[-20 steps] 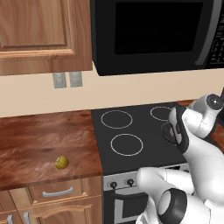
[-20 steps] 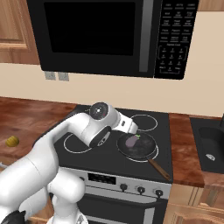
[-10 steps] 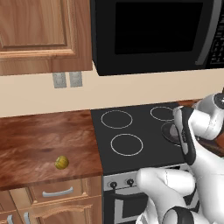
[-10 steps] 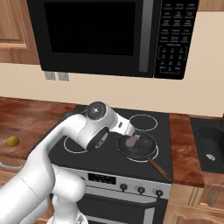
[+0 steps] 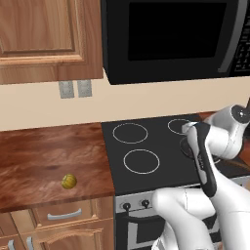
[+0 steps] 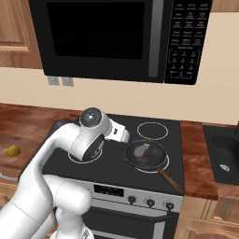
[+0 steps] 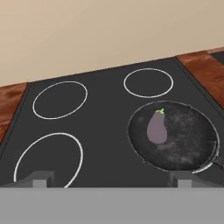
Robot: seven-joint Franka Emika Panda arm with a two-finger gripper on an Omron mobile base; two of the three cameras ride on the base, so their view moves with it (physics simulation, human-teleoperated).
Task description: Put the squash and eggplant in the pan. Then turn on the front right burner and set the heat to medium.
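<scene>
The eggplant (image 7: 156,127) (image 6: 139,149), purple with a green stem cap, lies inside the dark grey pan (image 7: 189,139) (image 6: 153,159). The pan's brown handle (image 6: 170,179) points toward the stove's front right. It sits on the front right burner, whose white ring (image 7: 199,169) peeks out at the pan's near edge. The squash (image 5: 69,181) (image 6: 13,150), a small yellow-olive ball, rests alone on the wooden counter far to the left. My gripper (image 7: 110,178) (image 6: 125,136) hovers open and empty over the middle of the cooktop, left of the pan, looking down at it.
Three uncovered burner rings (image 7: 60,99) mark the black glass cooktop (image 5: 146,146). Stove knobs (image 6: 150,202) line the front panel. A black microwave (image 6: 116,37) hangs overhead. A sink (image 6: 225,161) lies to the right, and the wooden counter (image 5: 44,156) to the left.
My hand has drawn back leftward from the pan, staying open. The eggplant stays in the pan and the squash has not moved.
</scene>
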